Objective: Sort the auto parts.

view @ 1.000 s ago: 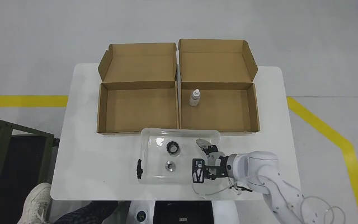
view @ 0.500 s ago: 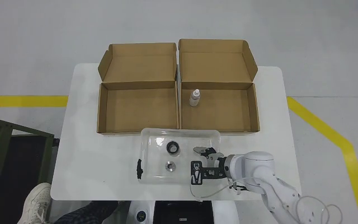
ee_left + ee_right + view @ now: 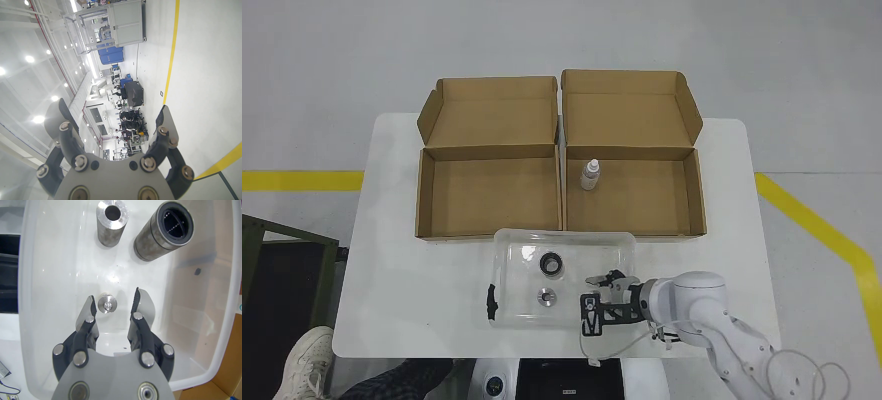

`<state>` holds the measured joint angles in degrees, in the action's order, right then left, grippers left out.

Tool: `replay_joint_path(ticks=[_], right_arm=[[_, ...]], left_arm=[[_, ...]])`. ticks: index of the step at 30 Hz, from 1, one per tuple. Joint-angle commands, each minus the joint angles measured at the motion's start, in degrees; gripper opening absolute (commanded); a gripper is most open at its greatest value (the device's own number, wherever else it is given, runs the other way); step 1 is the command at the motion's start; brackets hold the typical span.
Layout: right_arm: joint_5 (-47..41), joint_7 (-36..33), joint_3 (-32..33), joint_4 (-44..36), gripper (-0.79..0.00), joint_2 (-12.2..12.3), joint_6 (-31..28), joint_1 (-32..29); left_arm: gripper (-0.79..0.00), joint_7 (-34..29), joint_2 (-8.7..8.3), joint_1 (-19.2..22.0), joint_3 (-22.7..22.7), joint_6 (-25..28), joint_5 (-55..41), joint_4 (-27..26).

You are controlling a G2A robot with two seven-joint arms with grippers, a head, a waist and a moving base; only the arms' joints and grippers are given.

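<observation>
One small steel stud (image 3: pixel 107 305) inside the half-open right pincer (image 3: pixel 113 303), nearer one jaw.

light: bright, even, overhead | lamps (image 3: pixel 38 119) flare beside left fingers (image 3: pixel 65 117) | tray (image 3: pixel 56 262) glints just ahead of right fingers (image 3: pixel 141 302) | shadows soft, faint under parts (image 3: pixel 111 224) | wrist views bow at edges

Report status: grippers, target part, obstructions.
Right gripper open inside the clear bin, straddling the small steel stud. Left gripper open, pointed out at the room. Steel sleeve and bearing stand clear.
</observation>
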<state>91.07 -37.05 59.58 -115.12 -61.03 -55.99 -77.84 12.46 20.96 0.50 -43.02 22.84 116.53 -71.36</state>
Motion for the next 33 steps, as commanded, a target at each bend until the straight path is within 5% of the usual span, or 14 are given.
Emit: replay_joint_path(ticks=[1,4,6,8,19,33], right_arm=[[-0.12,-0.14,-0.21,0.15,-0.456,0.03,-0.08,0.18],[-0.28,-0.37,-0.56,0.46,-0.542,0.07,-0.24,0.46],[-0.43,-0.56,-0.8,0.67,-0.714,0.1,-0.41,0.69],[-0.59,-0.65,-1.03,0.71,-0.785,0.12,-0.57,0.91],[-2.92,2.11,-0.24,-2.34,-0.785,0.36,1.32,1.38],[-9.47,14.67,0.99,-0.96,-0.785,0.17,4.79,3.65]], left_arm=[[0.0,0.0,0.0,0.0,0.0,0.0,0.0,0.0],[0.0,0.0,0.0,0.0,0.0,0.0,0.0,0.0],[0.0,0.0,0.0,0.0,0.0,0.0,0.0,0.0],[0.0,0.0,0.0,0.0,0.0,0.0,0.0,0.0],[0.0,0.0,0.0,0.0,0.0,0.0,0.0,0.0],[0.0,0.0,0.0,0.0,0.0,0.0,0.0,0.0]])
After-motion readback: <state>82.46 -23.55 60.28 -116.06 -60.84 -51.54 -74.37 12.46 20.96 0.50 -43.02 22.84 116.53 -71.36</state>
